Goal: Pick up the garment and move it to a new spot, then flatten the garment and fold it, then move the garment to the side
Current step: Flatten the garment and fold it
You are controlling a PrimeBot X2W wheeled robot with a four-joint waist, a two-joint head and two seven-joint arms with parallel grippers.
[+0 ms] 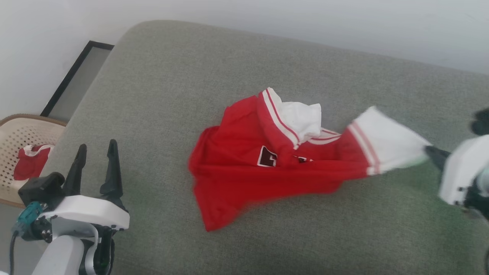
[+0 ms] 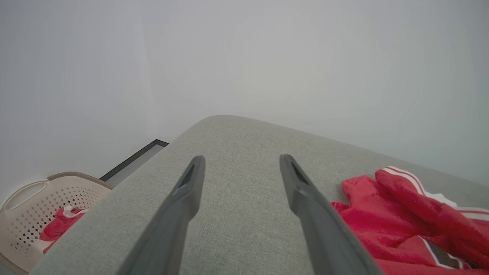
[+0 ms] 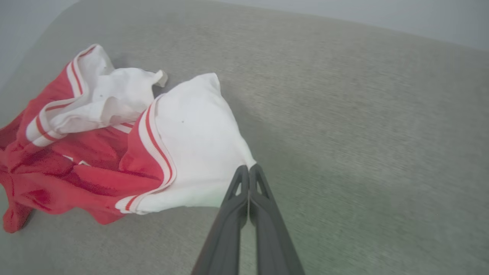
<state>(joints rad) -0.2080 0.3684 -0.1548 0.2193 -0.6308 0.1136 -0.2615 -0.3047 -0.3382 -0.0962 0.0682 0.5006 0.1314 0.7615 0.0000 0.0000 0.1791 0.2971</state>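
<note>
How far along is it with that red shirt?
Barely started. Nothing looks done: the red jersey T-shirt with white sleeves lies crumpled on the grey fabric cushion. In hand: the right fingers are shut on one white sleeve; the left fingers stand open, empty. Left: moving, flattening, folding, setting aside.

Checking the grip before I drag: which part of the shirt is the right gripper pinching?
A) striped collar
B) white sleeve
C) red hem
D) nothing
B: the right gripper is shut on the edge of the white sleeve of the shirt.
</note>
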